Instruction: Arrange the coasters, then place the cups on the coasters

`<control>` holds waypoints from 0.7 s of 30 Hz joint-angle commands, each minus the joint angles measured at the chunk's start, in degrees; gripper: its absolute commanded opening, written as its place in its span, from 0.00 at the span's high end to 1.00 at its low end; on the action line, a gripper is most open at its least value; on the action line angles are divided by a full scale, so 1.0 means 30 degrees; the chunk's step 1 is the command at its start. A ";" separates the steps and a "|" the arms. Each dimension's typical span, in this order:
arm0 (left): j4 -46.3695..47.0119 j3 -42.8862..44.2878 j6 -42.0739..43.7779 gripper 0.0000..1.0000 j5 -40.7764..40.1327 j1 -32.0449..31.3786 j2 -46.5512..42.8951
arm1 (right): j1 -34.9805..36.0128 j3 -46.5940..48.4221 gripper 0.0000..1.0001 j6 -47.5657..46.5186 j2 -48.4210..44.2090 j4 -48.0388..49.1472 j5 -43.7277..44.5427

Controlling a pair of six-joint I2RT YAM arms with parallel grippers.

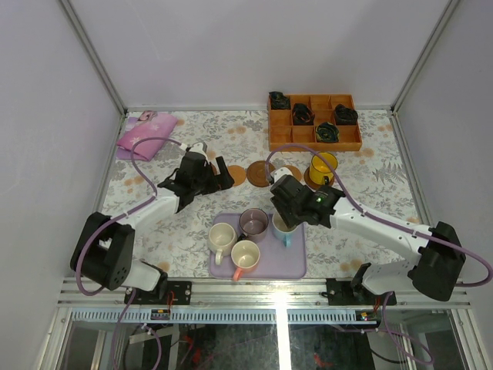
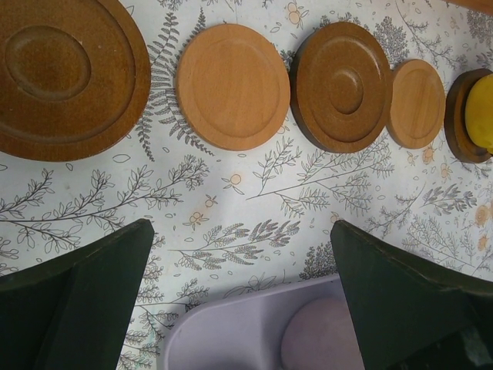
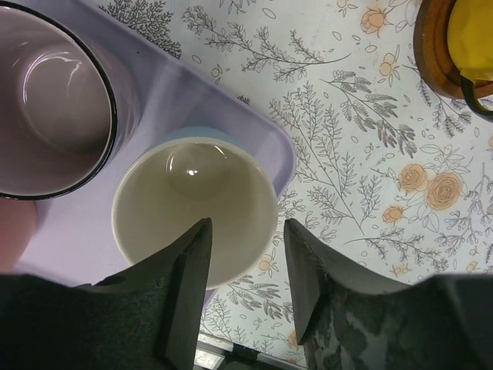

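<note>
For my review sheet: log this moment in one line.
yellow cup: on end coaster | right gripper: open, straddling pale blue cup rim, on tray | left gripper: open, empty

The table (image 1: 385,193) is covered in white, printed with grey leafy sprigs and small peach roses. Two light tan coasters (image 2: 233,86) alternate with three dark brown coasters (image 2: 345,86). The tray (image 1: 293,268) is lilac. The cream cup (image 1: 222,236) is plain, the pink-handled cup (image 1: 245,254) is cream inside, the mauve cup (image 1: 253,223) has a dark rim, and the pale blue cup (image 1: 282,230) is cream inside. The yellow cup (image 1: 322,165) has a dark handle. The box (image 1: 281,139) is orange-brown and its cable bundles (image 1: 329,132) are black. The cloth (image 1: 142,135) at the far left corner is pink.
</note>
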 commanded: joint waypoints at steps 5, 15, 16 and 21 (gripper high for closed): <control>0.0910 0.0833 0.0358 0.00 0.0077 -0.0081 0.0525 | 0.0068 0.0467 0.37 0.1529 -0.1462 -0.0082 0.1532; 0.0927 0.0498 0.0561 0.00 0.0031 -0.0081 0.0028 | 0.0078 -0.0071 0.16 0.4855 -0.3421 -0.0841 -0.0857; 0.0936 0.0421 0.0563 0.00 0.0004 -0.0081 -0.0045 | 0.0091 -0.0486 0.15 0.5172 -0.3548 -0.0799 -0.1311; 0.0980 0.0115 0.0535 0.00 -0.0053 -0.0067 -0.0280 | 0.0403 -0.1617 0.12 0.6043 -0.4156 -0.0768 -0.2677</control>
